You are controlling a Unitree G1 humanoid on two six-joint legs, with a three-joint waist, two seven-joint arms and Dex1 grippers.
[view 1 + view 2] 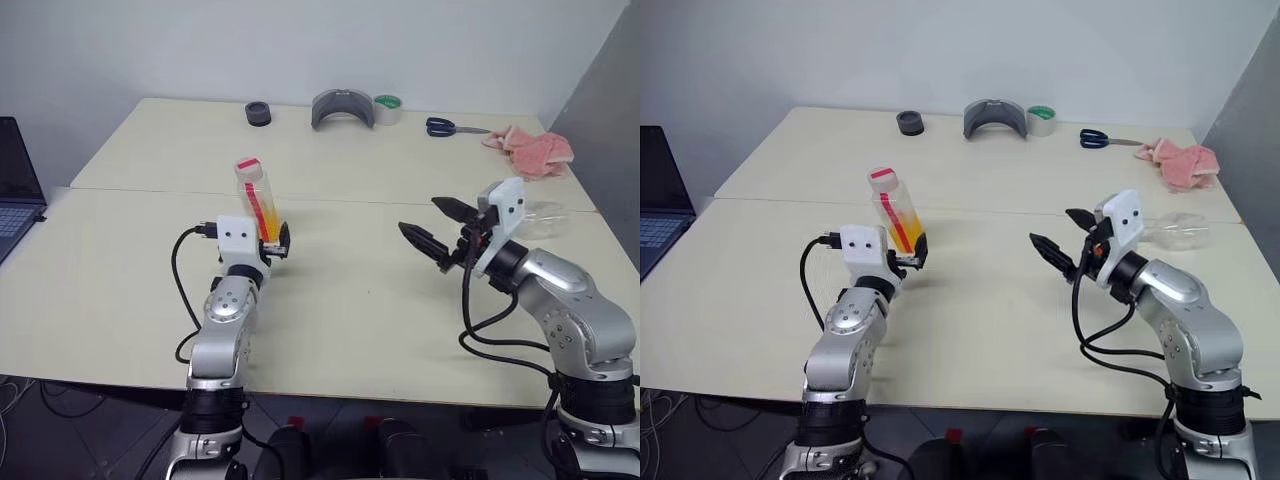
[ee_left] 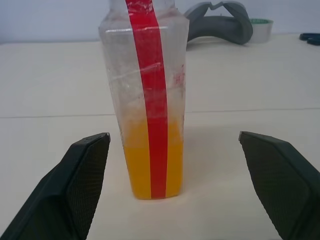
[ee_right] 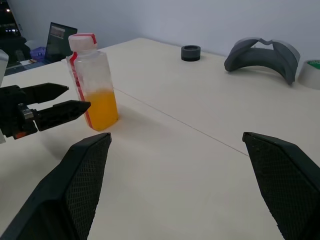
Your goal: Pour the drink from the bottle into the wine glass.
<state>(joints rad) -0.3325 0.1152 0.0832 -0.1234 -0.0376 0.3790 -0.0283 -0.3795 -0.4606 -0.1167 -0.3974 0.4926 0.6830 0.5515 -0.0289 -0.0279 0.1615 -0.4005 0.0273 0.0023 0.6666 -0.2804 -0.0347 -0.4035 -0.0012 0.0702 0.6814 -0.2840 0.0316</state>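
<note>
Two pale cream tables (image 1: 330, 300) stand pushed together, a thin seam running across between them. Behind them rises a plain white wall (image 1: 300, 45), with a grey panel (image 1: 610, 90) at the right. A dark floor (image 1: 60, 430) shows below the near edge.

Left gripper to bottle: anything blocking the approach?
Nothing visible. The bottle stands upright on the table straight ahead of the open left gripper, with bare tabletop between its fingers and the bottle.

Even, bright light (shadows seemingly faint).
</note>
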